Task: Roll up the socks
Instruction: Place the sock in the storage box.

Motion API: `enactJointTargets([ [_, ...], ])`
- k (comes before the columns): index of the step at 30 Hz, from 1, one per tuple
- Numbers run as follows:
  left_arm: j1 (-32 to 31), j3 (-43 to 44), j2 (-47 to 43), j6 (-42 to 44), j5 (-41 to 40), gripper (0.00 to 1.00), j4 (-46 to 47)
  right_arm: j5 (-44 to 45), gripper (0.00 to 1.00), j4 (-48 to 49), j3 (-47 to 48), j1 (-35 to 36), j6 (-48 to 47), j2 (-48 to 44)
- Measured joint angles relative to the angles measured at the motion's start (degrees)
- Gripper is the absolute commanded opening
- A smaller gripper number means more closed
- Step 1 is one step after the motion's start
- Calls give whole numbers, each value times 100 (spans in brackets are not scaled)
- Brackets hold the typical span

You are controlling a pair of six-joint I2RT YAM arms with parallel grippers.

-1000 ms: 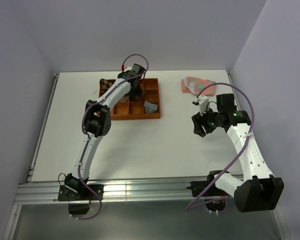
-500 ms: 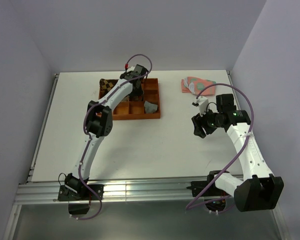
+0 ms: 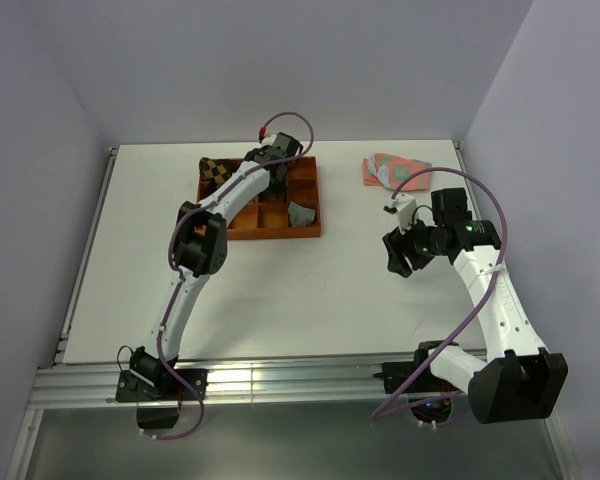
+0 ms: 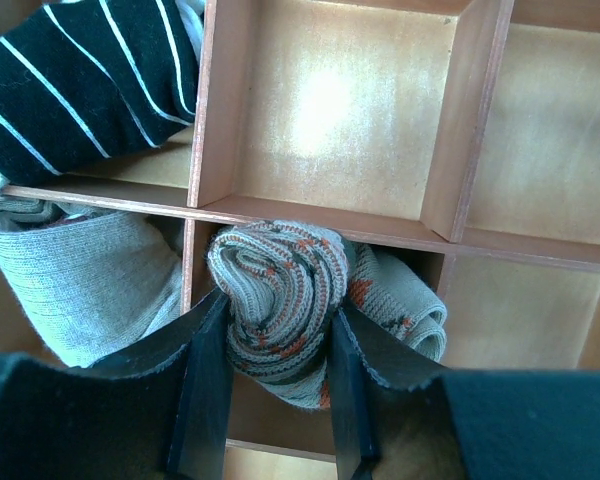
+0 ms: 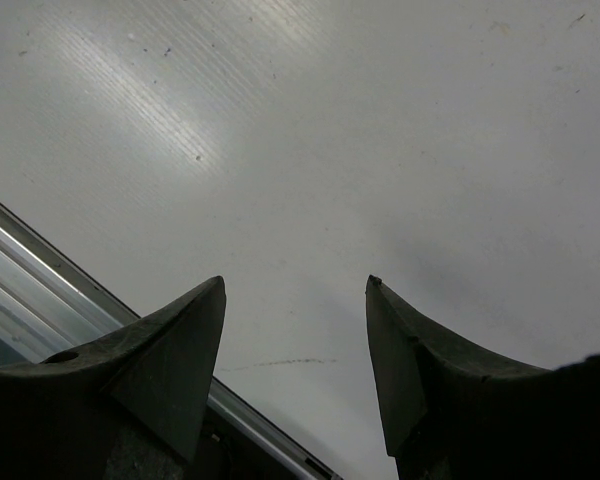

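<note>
Tan knit with orange and dark-brown diamonds, the argyle sock [image 4: 272, 268] is lying rolled into a tight coil inside one cell of the orange divided tray [image 3: 276, 233]. It is being clamped from both sides by the left gripper [image 4: 277, 308], whose dark fingers [image 4: 205, 385] are pressing into the roll. A loose end of the same fabric is trailing beside the coil within that cell. In the top view this cell is being hidden by the left arm's wrist, which is reaching over the far half of the tray, so the exact cell cannot be told.

Across one divider, in the adjoining cell, the grey sock [image 4: 90, 275] is being kept as a soft ribbed bundle. A black sock with thin white stripes [image 4: 80, 85] is being held in the cell next to that one. In the tray's near right cell a small grey lump [image 3: 300, 213] is being shown by the top view.

Well apart to the right, the right gripper [image 5: 295, 282] is being held above the white table [image 3: 310, 295] with its fingers spread and nothing between them. Pink-and-green socks [image 3: 392, 168] are lying on the table at its far right.
</note>
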Motion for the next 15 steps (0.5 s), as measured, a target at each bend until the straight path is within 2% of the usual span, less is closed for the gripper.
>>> enactJointTargets([
  [8, -44, -210, -101, 212, -76, 1, 175, 20, 65, -24, 0, 13, 0, 0],
  [12, 70, -350, -205, 306, 409, 14, 291, 20, 65, -22, 0, 20, 2, 0],
  [15, 262, -643, -385, 275, 1058, 24, 507, 22, 65, -22, 0, 39, 2, 0],
])
